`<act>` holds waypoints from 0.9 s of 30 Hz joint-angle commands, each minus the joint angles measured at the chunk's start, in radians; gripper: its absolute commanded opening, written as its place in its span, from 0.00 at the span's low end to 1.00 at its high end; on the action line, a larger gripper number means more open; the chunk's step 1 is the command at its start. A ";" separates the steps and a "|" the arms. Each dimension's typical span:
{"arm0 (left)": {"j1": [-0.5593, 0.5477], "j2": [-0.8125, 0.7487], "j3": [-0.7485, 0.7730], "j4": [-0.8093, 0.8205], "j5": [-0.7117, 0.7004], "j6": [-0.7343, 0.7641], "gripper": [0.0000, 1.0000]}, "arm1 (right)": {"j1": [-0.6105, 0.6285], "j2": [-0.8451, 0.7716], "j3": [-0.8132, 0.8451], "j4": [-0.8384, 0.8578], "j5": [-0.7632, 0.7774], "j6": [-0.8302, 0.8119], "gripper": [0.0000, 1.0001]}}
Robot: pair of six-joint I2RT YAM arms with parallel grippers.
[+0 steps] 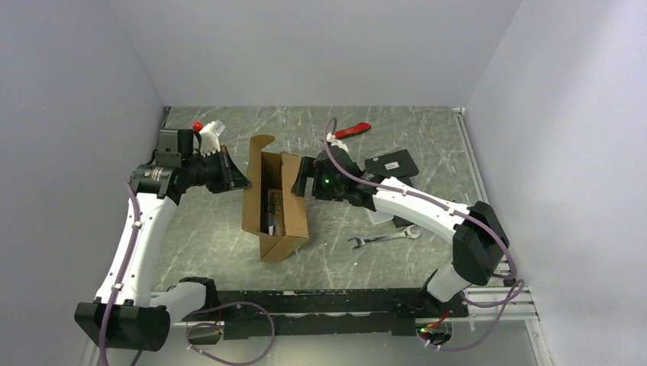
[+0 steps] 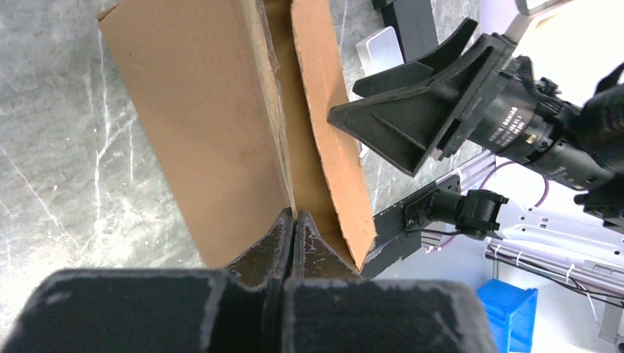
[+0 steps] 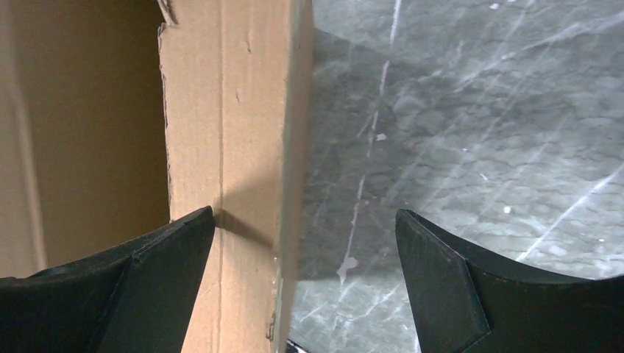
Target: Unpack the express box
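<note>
Grey marbled tabletop [image 1: 427,130], white walls on three sides; flat rectangular brown cardboard express box [image 1: 294,202] at mid-table, lid open.
Lid standing up along the box's left side, long axis running from near edge toward far edge. Left gripper [image 2: 294,220] fully closed, tips pinched on the edge of the raised lid. Right gripper [image 3: 305,220] spread wide, straddling the right side wall: one finger over the box's right flap, the other outside over the tabletop, nothing clamped. Dark contents inside, too small to identify. Right of the box: flat black box [image 1: 391,164], silver open-ended spanner [image 1: 385,239] toward the near edge, red-handled tool [image 1: 352,130] by the far edge.
</note>
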 commanded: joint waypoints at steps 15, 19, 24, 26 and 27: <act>0.000 0.007 0.142 0.002 0.062 0.069 0.00 | -0.120 0.013 -0.110 -0.067 0.057 -0.165 0.99; 0.000 0.016 0.136 0.014 0.071 0.057 0.00 | -0.120 0.007 -0.044 -0.170 0.170 -0.279 1.00; 0.000 0.014 0.133 0.028 0.065 0.048 0.00 | -0.120 -0.051 -0.016 -0.208 0.225 -0.379 1.00; 0.000 0.014 0.135 0.023 0.059 0.050 0.00 | -0.120 -0.076 -0.017 -0.198 0.191 -0.382 1.00; 0.000 0.015 0.134 0.019 0.057 0.052 0.00 | -0.120 -0.087 -0.016 -0.192 0.163 -0.375 1.00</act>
